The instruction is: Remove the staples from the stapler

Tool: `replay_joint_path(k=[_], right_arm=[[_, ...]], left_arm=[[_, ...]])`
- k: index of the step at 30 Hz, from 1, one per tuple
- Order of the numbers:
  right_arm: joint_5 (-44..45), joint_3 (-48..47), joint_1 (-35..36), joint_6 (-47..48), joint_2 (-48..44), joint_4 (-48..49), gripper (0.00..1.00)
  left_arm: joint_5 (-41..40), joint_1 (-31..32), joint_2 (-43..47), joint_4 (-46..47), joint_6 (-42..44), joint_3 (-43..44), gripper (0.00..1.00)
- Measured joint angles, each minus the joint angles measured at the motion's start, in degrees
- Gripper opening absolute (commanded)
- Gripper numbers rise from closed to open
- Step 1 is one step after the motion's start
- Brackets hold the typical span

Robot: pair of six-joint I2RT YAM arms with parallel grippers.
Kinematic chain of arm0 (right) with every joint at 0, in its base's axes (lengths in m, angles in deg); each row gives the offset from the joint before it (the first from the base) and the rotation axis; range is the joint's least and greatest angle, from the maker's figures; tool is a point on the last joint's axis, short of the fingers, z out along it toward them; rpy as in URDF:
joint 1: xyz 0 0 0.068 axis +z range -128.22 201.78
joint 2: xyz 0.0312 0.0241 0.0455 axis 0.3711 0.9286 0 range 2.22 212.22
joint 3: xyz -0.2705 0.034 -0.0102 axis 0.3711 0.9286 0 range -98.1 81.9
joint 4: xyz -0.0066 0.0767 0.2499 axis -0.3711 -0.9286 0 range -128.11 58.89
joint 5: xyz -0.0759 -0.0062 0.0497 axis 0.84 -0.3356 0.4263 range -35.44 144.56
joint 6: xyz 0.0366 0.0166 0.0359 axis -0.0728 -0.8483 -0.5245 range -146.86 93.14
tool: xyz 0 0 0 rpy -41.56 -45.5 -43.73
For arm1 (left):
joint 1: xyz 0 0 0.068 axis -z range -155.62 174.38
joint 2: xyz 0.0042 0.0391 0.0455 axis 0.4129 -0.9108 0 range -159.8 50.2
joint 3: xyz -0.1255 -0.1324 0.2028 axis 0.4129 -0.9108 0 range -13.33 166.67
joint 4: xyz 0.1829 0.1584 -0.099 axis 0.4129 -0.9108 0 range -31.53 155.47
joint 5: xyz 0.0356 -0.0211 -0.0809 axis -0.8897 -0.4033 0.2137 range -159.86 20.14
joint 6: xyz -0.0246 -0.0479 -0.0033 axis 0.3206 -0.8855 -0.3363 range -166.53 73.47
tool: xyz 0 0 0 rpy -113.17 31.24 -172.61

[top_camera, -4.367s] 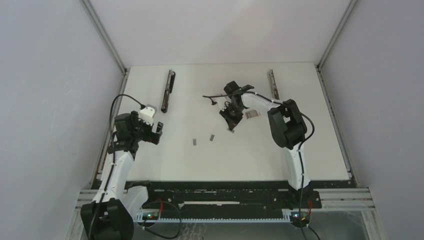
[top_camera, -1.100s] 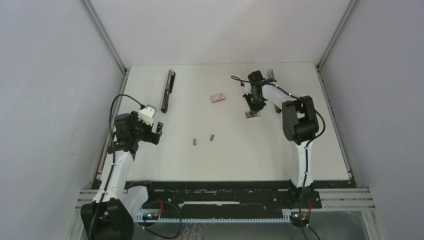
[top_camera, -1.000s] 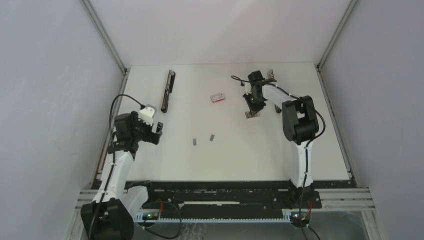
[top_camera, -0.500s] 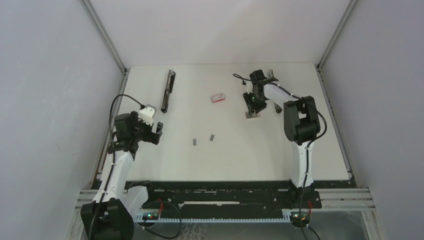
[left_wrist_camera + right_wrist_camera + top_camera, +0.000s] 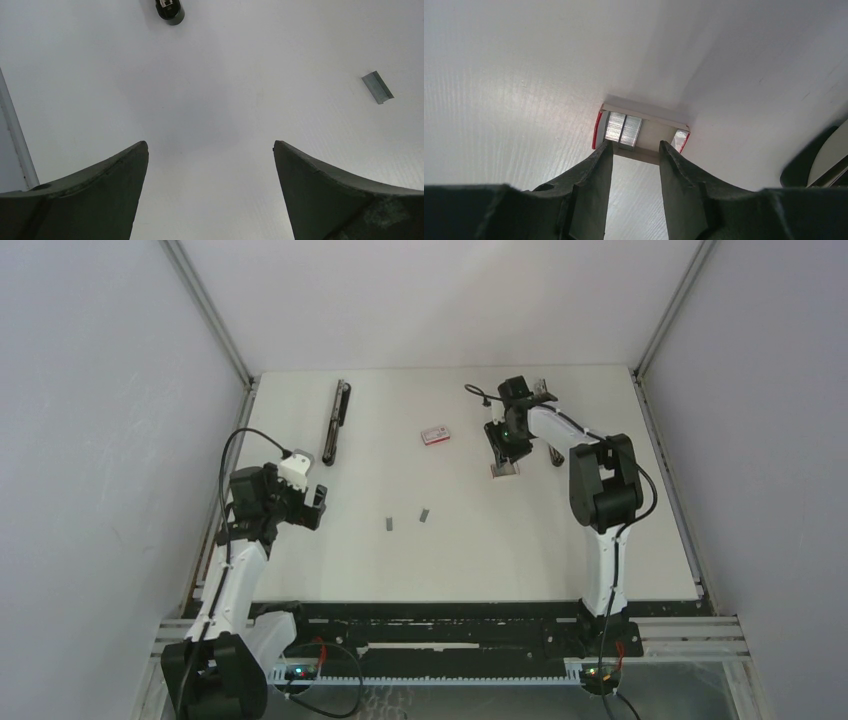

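Right claw (image 5: pixel 636 145), slightly apart and empty, hangs just over the tray (image 5: pixel 644 113) holding grey staples (image 5: pixel 623 128); left claw (image 5: pixel 210 145) wide apart, idle; advise a straight lift, not nudging the tray.

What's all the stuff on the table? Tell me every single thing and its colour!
loose staple strips: two, grey, mid-table, apart
small box: one, red and white, far middle
open tray: one, white with red ends, right of the small box
boxed staples: count unclear, silvery, inside the open tray
staplers: two, dark, far left and far right
table: one, white
left gripper: dark, open, empty, near left
right gripper: dark, open, above the open tray
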State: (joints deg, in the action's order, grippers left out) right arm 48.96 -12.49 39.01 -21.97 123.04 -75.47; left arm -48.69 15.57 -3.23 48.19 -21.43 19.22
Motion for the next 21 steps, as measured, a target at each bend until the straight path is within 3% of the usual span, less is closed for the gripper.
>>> replay_joint_path(k=[7,14,17,21], right_arm=[[0.1,0.0,0.2,0.0,-1.7,0.0,0.52],[0.3,0.0,0.3,1.3,-5.4,0.0,0.75],[0.6,0.0,0.8,2.1,-6.8,0.1,0.97],[0.7,0.0,1.6,3.1,-8.2,0.2,1.00]], left_arm=[[0.0,0.0,0.0,0.0,0.0,0.0,1.00],[0.0,0.0,0.3,0.0,0.0,0.0,1.00],[0.0,0.0,0.3,0.0,0.0,0.0,1.00],[0.0,0.0,0.3,0.0,0.0,0.0,1.00]])
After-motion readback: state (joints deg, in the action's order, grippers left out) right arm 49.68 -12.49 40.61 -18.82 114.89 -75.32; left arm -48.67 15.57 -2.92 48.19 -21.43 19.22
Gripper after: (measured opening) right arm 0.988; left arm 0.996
